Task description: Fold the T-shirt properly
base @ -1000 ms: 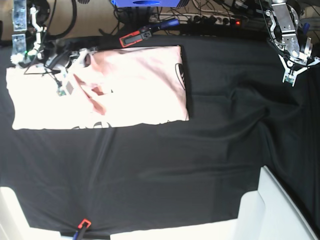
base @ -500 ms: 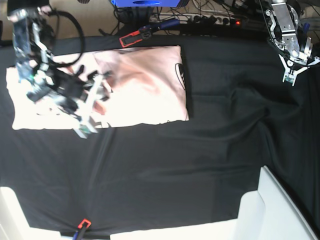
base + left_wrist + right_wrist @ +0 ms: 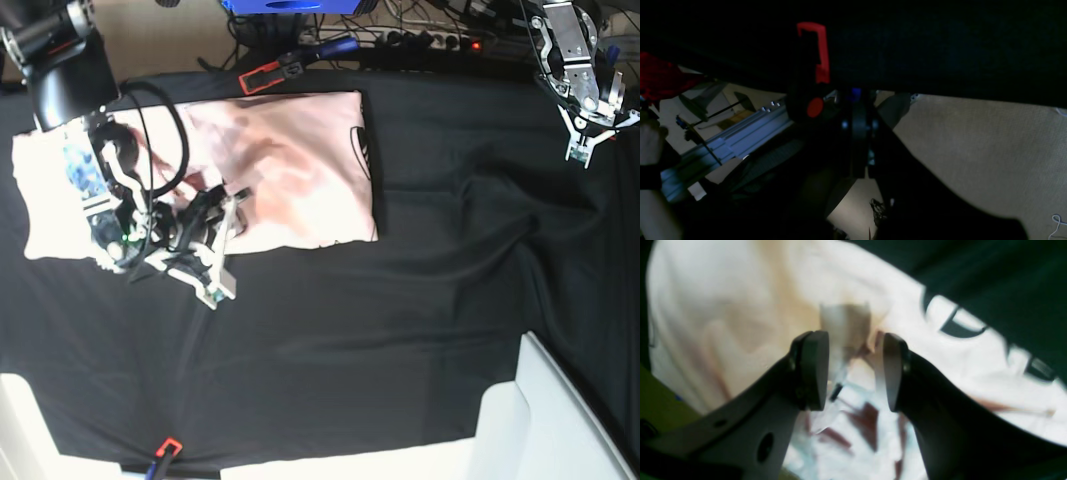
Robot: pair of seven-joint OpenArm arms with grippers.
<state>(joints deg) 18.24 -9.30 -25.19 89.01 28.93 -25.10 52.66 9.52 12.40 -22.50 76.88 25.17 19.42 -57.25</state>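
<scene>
Pale pink T-shirt [image 3: 290,170], folded into a broad rectangle, lies at the 10 o'clock part of the black-clothed surface [image 3: 400,330]; black lettering shows along its 3 o'clock edge. Right gripper [image 3: 215,265], jaws apart and empty, sits over the shirt's 6 o'clock edge, its arm hiding the cloth beneath. Left gripper [image 3: 583,150] at 2 o'clock is shut. The left wrist view is mostly dark.
</scene>
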